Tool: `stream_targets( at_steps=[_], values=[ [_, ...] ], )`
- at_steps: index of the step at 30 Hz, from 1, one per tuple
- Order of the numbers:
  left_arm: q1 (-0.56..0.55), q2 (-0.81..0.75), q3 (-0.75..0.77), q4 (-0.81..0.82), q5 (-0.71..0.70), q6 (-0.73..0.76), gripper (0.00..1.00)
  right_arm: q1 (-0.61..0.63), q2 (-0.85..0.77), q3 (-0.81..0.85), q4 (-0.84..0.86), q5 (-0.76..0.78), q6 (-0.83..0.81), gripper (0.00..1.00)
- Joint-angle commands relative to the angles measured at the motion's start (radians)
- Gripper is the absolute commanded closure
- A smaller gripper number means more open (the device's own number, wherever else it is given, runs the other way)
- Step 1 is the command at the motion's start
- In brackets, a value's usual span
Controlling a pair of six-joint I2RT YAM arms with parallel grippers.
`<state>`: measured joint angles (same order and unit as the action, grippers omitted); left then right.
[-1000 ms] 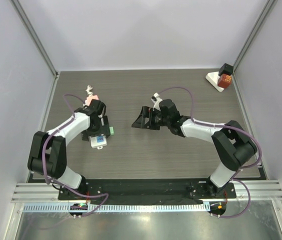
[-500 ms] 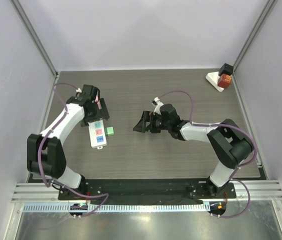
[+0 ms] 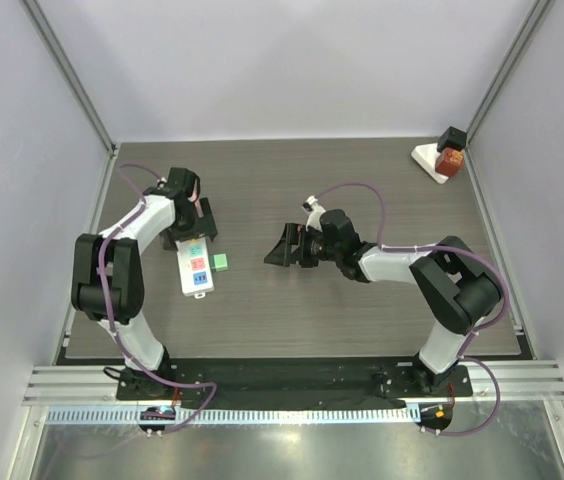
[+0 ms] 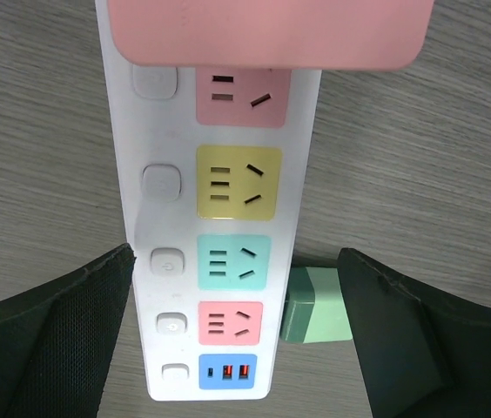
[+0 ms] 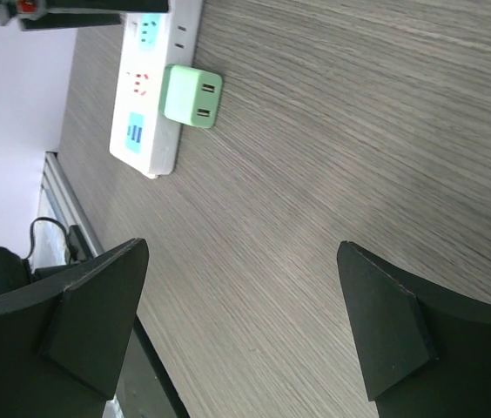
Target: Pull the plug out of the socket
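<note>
Left elbow swung inward since 0.5 s ago, left gripper (image 3: pixel 191 216) barely shifted: fingers (image 4: pixel 54 340) wide, empty, at the far end of the power strip (image 3: pixel 196 268). Green plug (image 3: pixel 221 262) sits in the socket, touching the strip's right edge. Right gripper (image 3: pixel 284 247) gapes wide, empty, mid-table (image 3: pixel 362 320), bare wood between it and the plug.

No legible txt.
You'll see only faint pwr icons on 2 buttons (image 4: pixel 168 261) of the power strip (image 4: pixel 184 228), nr its blue end.
</note>
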<state>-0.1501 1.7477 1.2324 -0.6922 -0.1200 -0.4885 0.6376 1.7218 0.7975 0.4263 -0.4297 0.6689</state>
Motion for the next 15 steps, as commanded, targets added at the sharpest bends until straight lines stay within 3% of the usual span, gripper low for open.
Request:
stream_targets(
  at_steps=[1,9,15],
  values=[
    [0.003,0.013,-0.007,0.057,0.009,0.039,0.02,0.002,0.005,-0.009,0.097,-0.030,0.009,0.04],
    [0.006,0.081,0.021,0.062,0.030,0.037,0.07,0.017,0.097,0.034,0.118,-0.043,0.049,0.05],
    [0.004,0.084,0.018,0.036,0.014,0.041,0.09,0.037,0.136,0.158,0.014,-0.038,0.061,0.05]
  ],
)
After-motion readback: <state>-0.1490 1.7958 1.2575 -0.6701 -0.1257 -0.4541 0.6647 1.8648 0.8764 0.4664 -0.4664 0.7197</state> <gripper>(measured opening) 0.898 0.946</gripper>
